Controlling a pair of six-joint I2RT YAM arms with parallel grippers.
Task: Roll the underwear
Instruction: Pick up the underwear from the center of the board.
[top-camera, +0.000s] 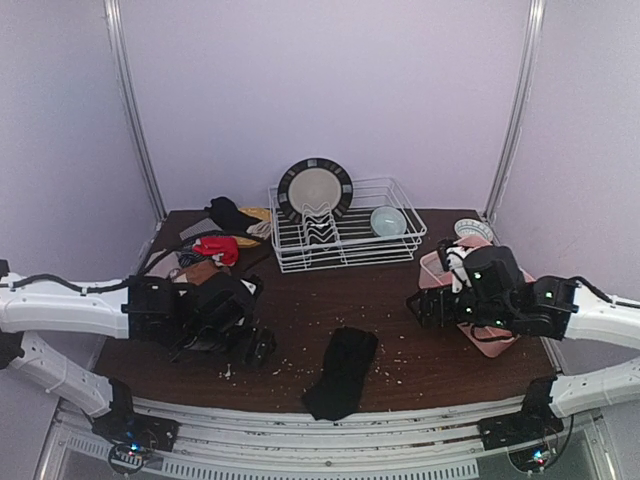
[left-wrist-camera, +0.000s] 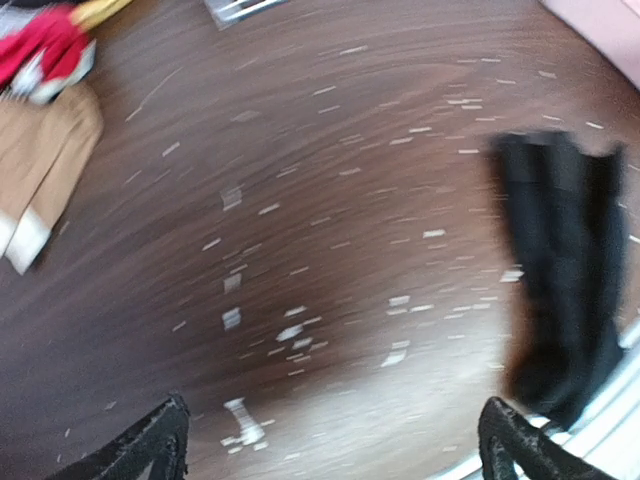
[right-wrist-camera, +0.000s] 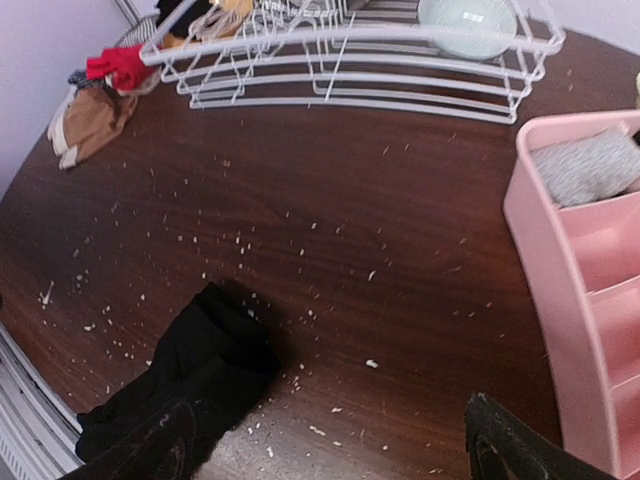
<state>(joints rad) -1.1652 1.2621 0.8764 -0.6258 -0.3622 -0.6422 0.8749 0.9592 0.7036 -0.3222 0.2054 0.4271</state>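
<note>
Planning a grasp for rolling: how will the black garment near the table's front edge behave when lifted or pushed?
The black garment lies flat and limp with soft folds, so it is probably floppy and would droop from one pinch. It looks thin, so likely light. Pushed, it would probably bunch up rather than slide whole on the wooden table.

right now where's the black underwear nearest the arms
In the top view the black underwear lies at the near edge of the table, roughly centre, between the left gripper and right gripper, touching neither.
</note>
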